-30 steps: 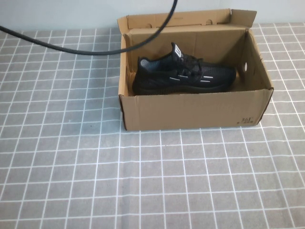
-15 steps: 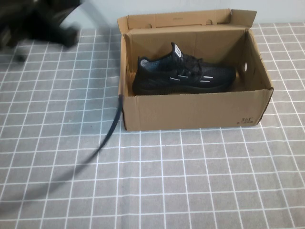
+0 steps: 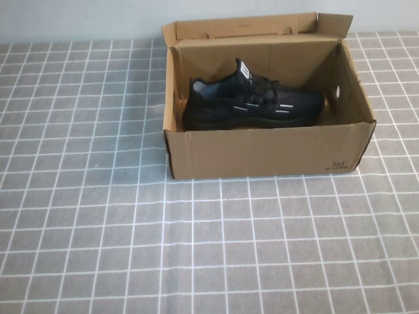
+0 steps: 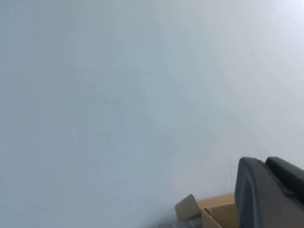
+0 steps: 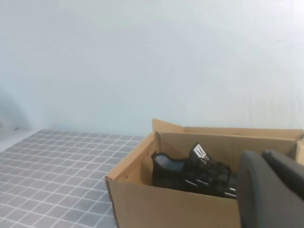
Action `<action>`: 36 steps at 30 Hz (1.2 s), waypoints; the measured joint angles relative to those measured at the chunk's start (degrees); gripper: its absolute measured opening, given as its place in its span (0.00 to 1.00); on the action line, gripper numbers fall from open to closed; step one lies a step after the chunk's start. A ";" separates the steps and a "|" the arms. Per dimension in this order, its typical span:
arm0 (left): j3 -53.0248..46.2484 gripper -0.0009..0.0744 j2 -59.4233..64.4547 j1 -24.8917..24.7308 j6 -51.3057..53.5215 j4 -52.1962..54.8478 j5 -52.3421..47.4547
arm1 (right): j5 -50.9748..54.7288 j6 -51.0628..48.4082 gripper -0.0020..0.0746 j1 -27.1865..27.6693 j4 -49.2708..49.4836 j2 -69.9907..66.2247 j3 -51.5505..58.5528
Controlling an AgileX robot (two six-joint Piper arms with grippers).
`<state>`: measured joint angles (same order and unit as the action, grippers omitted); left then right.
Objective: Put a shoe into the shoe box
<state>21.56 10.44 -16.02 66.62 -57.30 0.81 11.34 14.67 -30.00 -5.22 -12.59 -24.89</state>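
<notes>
Left gripper (image 4: pixel 270 192): two dark rounded fingertips in the left wrist view, raised off the table and facing a pale wall; shut, nothing seen in its hold. Right gripper (image 5: pixel 270 190): likewise two dark fingers side by side at the edge of the right wrist view, on the near side of the shoe box (image 5: pixel 156 199), clear of the cardboard; the fingers are shut together, no object seen between them. Neither gripper visible in the high view.

Closest to the robot, in front of the shoe box (image 3: pixel 262 154): bare stretch of grey checked tablecloth (image 3: pixel 196 248) with white grid lines. Then the box's near wall, upright, small dark print near its right lower corner. Inside the box: black shoe (image 3: pixel 252 104) lying on the floor of the box, sole down, toe toward the box's right wall, heel toward its left wall, white dashes along the side, white-striped tongue tab standing up. Same shoe (image 5: pixel 194 173) inside the box in the right wrist view. Behind the shoe: far wall of the box, lid flap (image 3: pixel 255 27) standing open above it. A corner of the box (image 4: pixel 209 213) also in the left wrist view. Beyond the box: pale blank wall (image 3: pixel 78 19).
</notes>
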 joint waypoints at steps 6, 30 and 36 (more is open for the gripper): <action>-11.17 0.01 -10.95 0.00 0.21 -0.69 2.45 | -1.20 0.09 0.01 0.00 0.69 0.00 1.24; -23.00 0.01 -11.20 0.00 0.21 -0.99 -6.55 | -1.47 0.09 0.01 0.00 0.69 0.00 1.61; -23.00 0.01 -11.20 0.00 0.11 -0.99 -6.55 | -0.77 -0.82 0.01 0.94 -4.40 0.00 2.22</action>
<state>-1.45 -0.76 -16.02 66.72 -58.29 -5.74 10.57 13.86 -29.06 -9.63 -12.59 -22.67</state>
